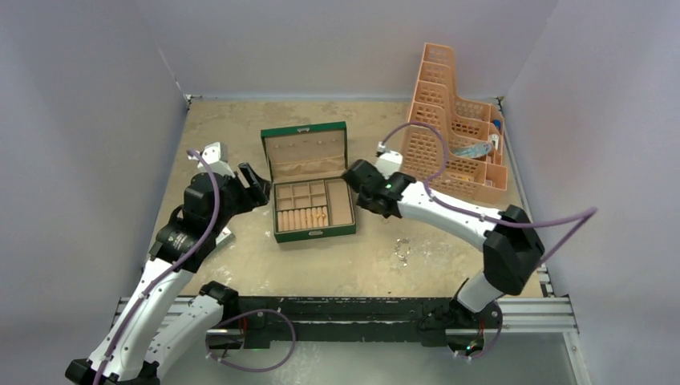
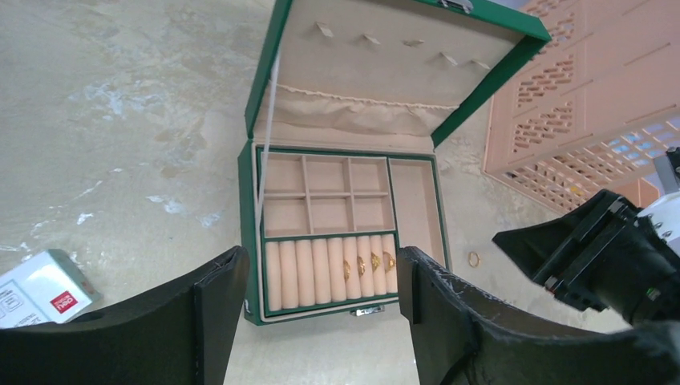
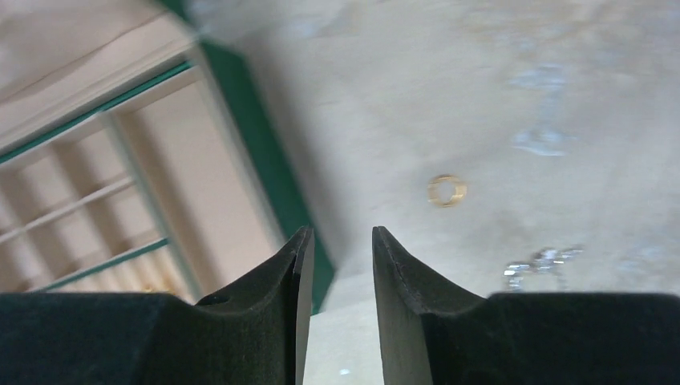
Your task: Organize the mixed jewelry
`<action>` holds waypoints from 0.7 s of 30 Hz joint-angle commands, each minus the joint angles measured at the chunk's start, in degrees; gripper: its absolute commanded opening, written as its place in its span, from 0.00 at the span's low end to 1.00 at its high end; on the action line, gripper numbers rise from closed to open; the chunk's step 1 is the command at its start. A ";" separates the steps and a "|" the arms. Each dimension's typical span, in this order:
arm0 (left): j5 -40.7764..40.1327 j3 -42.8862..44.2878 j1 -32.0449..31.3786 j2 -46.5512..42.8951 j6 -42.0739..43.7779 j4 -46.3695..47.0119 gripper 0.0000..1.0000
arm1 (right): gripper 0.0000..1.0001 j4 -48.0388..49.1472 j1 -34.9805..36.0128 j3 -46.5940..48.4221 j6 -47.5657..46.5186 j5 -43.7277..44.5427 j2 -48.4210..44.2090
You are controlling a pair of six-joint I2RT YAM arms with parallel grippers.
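The green box (image 2: 250, 200) stands open in the middle of the table, its lid up. Several gold rings (image 2: 374, 262) sit in its front padded rolls. One more gold ring (image 3: 447, 190) lies on the table just right of the box. A silvery chain piece (image 3: 541, 263) lies further out, also visible in the top view (image 1: 402, 250). My left gripper (image 2: 321, 257) hangs open and empty in front of the box's left side (image 1: 258, 186). My right gripper (image 3: 341, 234) is open with nothing between its fingers, over the box's right edge (image 1: 353, 178).
A peach slotted basket (image 1: 457, 136) stands at the back right, close behind the right arm. A small white box (image 2: 44, 285) lies on the table by the left arm. Grey walls close in the table on three sides.
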 commanded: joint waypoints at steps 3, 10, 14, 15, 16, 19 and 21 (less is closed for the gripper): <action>7.72 -0.19 0.27 1.46 2.14 5.41 0.71 | 0.37 3.25 -6.34 -11.60 5.04 1.98 -8.19; 10.28 -0.17 0.27 3.39 2.63 5.93 0.72 | 0.37 9.64 -9.29 -15.79 0.66 -2.34 -4.78; 10.36 -0.58 0.27 3.33 2.34 5.96 0.72 | 0.36 11.30 -9.47 -15.08 -1.09 -2.88 -0.91; 10.43 -0.62 0.27 3.37 2.33 6.05 0.72 | 0.36 11.69 -9.43 -14.85 -1.81 -2.83 -0.19; 10.45 -0.70 0.27 3.38 2.30 6.09 0.72 | 0.35 11.95 -9.48 -14.56 -2.36 -2.53 0.46; 10.58 -0.63 0.28 3.70 2.45 6.13 0.71 | 0.32 11.37 -9.67 -13.51 -3.02 -1.88 2.36; 10.54 -0.63 0.27 3.84 2.50 6.17 0.71 | 0.30 11.23 -9.70 -13.48 -3.02 -2.00 2.99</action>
